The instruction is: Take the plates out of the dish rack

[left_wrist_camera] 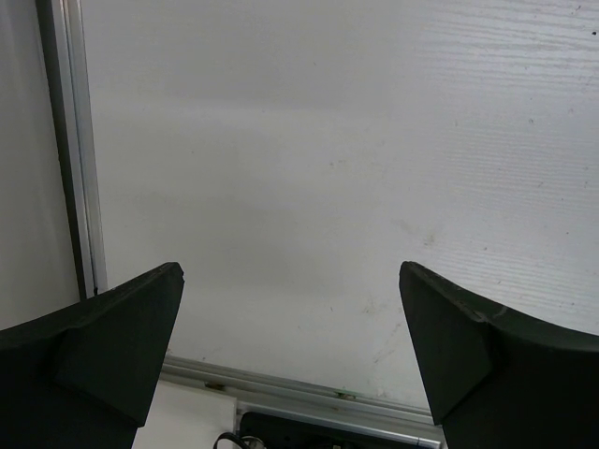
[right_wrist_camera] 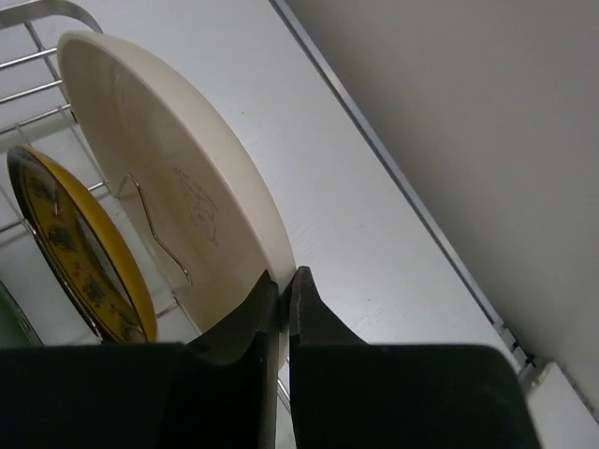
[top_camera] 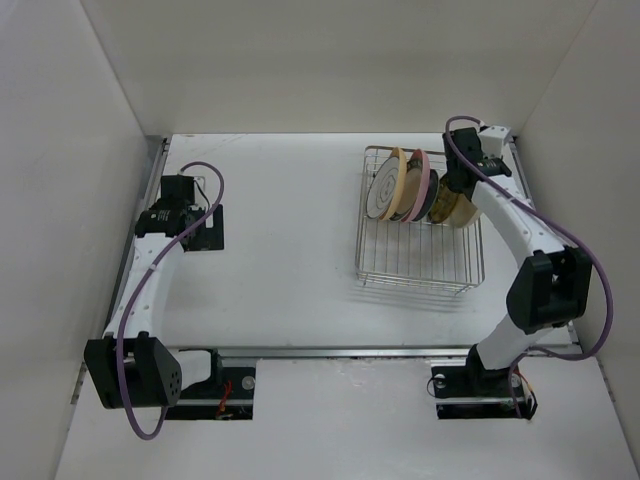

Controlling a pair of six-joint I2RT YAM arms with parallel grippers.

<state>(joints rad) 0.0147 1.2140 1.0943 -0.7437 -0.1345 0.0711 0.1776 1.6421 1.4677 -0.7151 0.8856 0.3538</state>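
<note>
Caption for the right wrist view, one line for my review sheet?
Right gripper pinches the rim of the cream plate standing in the dish rack, yellow patterned plate beside it.

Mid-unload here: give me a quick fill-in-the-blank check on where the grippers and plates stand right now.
1. The right gripper is shut on the rim of a plate coloured ___.
2. The patterned plate beside it is ___.
3. The left gripper is ___, above bare table.
4. In the top view, the plates stand at the rack's ___ end, away from the arm bases.
Missing words: cream; yellow; open; far.
</note>
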